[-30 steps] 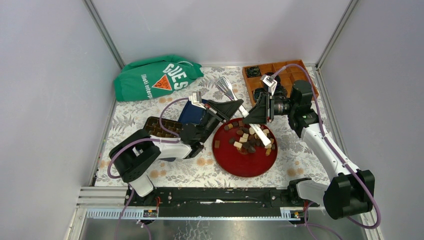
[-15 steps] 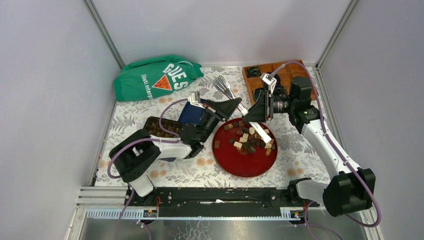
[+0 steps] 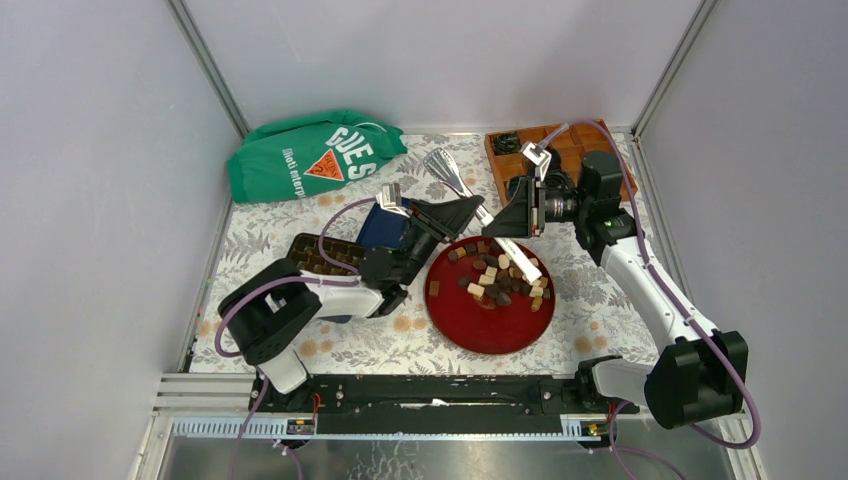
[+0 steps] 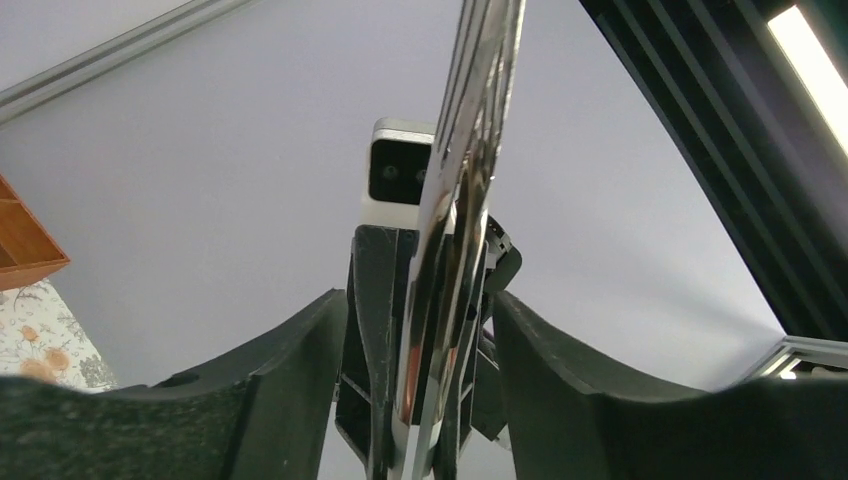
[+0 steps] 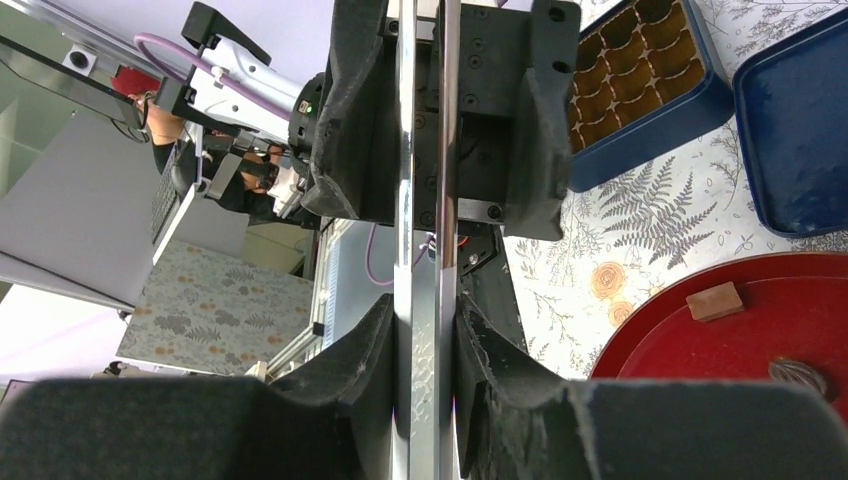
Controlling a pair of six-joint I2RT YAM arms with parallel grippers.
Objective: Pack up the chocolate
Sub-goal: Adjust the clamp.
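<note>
Silver metal tongs point(image 3: 455, 178) slant from the back of the table down over the red plate point(image 3: 480, 328). My right gripper point(image 3: 500, 232) is shut on the tongs point(image 5: 425, 250), both pads pressed against the blades. My left gripper point(image 3: 476, 208) stands open around the tongs point(image 4: 455, 230), with a gap on each side. The chocolate point(image 3: 500, 278), small dark brown, mid brown and cream pieces, lies heaped on the plate's far half. Two brown pieces show in the right wrist view on the red plate point(image 5: 700, 355).
A blue box with brown compartments point(image 3: 318, 255) and its blue lid point(image 3: 383, 228) lie left of the plate, under my left arm. A green bag point(image 3: 315, 155) sits at the back left. A wooden divided tray point(image 3: 575, 148) holding a black coiled cable point(image 3: 505, 142) stands back right.
My left gripper's jaws have opened off the tongs. My right gripper has shut on the tongs and shifted slightly toward the back.
</note>
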